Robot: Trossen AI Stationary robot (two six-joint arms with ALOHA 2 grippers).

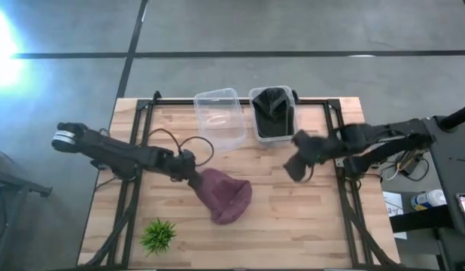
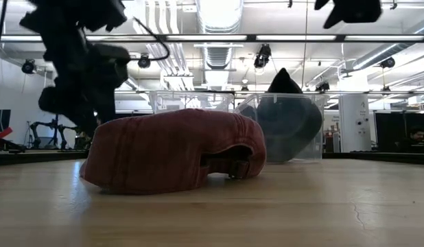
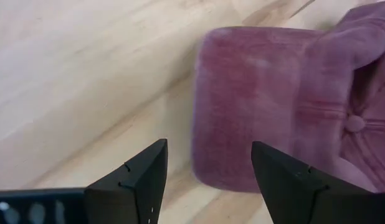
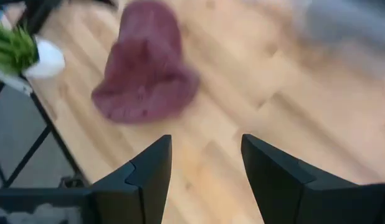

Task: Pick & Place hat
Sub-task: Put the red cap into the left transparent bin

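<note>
The maroon cap [image 1: 226, 196] lies on the wooden table with its opening down and its crown button [image 3: 354, 122] facing up. The flat brim [image 3: 242, 106] points toward my left gripper [image 1: 189, 172]. That gripper is open, and in the left wrist view [image 3: 208, 163] its fingers stand on either side of the brim's edge without touching it. In the low view the cap [image 2: 174, 154] sits right of the left gripper [image 2: 81, 89]. My right gripper [image 1: 296, 165] is open [image 4: 205, 146] and hovers over bare table to the right of the cap [image 4: 146, 74].
Two clear bins stand at the far edge: an empty one [image 1: 217, 117], and beside it one holding a dark hat [image 1: 272, 113] [image 2: 287, 123]. A small green plant in a white pot [image 1: 159, 235] [image 4: 18, 46] sits near the front left. Bare wood lies between the cap and the bins.
</note>
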